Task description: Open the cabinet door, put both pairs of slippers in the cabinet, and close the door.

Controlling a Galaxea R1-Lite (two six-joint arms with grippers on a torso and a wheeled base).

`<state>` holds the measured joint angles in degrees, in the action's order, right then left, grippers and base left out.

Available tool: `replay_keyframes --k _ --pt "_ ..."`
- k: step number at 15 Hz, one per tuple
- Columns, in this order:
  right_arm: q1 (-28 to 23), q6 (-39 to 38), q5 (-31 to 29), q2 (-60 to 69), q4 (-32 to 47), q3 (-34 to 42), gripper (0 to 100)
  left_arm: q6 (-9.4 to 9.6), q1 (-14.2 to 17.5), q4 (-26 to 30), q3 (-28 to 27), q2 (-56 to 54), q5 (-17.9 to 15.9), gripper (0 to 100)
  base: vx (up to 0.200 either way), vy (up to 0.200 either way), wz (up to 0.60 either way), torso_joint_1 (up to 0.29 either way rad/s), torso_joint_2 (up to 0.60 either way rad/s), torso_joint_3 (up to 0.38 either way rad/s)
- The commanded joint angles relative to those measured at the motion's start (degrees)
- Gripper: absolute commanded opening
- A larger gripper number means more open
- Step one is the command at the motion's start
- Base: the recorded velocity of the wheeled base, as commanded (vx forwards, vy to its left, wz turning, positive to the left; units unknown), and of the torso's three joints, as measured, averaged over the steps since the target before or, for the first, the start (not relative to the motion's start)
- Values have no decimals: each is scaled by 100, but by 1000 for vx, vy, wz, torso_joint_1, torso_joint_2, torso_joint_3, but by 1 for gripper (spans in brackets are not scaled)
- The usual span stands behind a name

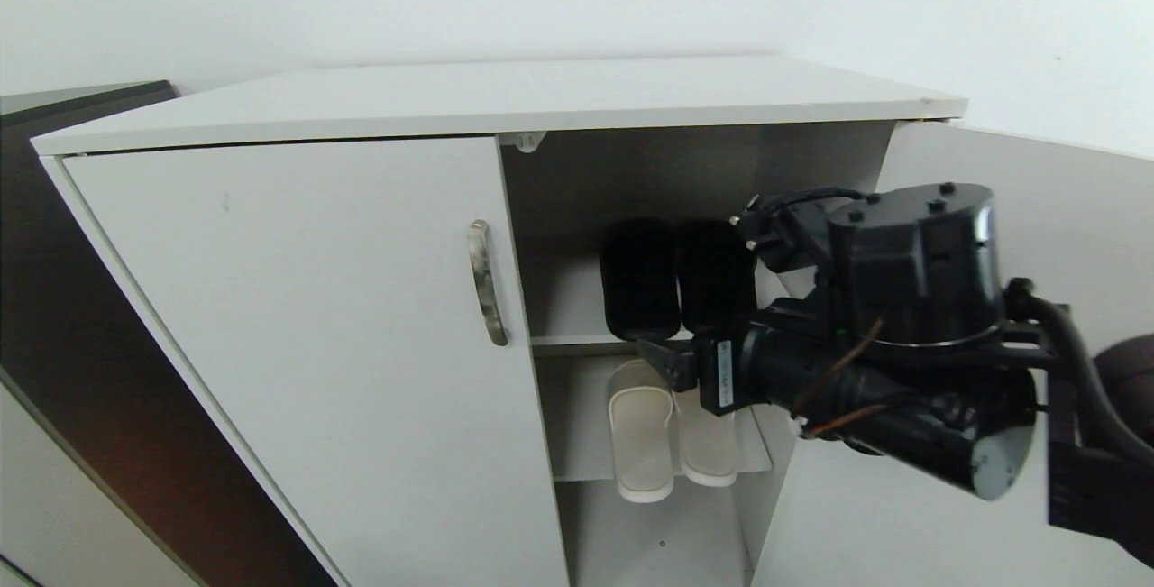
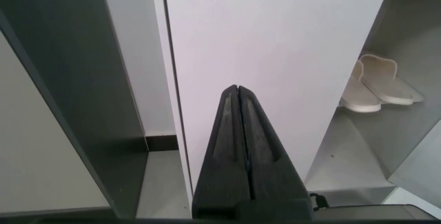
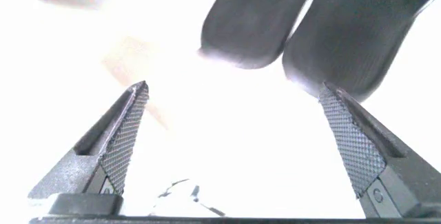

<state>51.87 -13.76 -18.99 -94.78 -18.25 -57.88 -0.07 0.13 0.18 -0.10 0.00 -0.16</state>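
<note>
Item: white cabinet, 2 doors. The left-hand door is shut, with its metal handle at the inner edge. The right-hand door is swung wide open to the right. Contents: 1 pair of black slippers is lodged on the upper shelf, toes inward. 1 pair of white slippers is laid side by side on the shelf below, heels slightly overhanging its front edge. Right end effector: it is held at the opening, just before the heels of the black slippers, with its fingers spread wide and nothing between them. Left end effector: it is held low, facing the shut left-hand door, with its fingers pressed together on nothing. Step in hand: stowing is judged complete, as both pairs are lodged inside, so only the closing of the door is left. Next move: the right arm is to be drawn back clear of the shelves. The right-hand door is then to be caught near its free edge and swung round until it meets the cabinet front. Its handle is not seen, so a push on the panel is judged the likelier means.
</note>
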Motion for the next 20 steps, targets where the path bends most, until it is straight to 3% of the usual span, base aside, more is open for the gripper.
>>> replay_keyframes --k 1,3,5,20 --pt "130 -12 370 742 -715 1016 100 -1 4 -1 1 0 -2 0 0 0 0 0 0 0" --pt "183 119 818 786 -1339 1464 100 7 4 -1 1 0 -11 0 0 0 0 0 0 0" --pt "192 155 818 759 -1357 1490 100 -1 4 -1 1 0 -2 0 0 0 0 0 0 0" --pt "192 155 836 610 -1374 1631 100 -1 4 -1 1 0 -11 0 -200 0 0 0 2 4"
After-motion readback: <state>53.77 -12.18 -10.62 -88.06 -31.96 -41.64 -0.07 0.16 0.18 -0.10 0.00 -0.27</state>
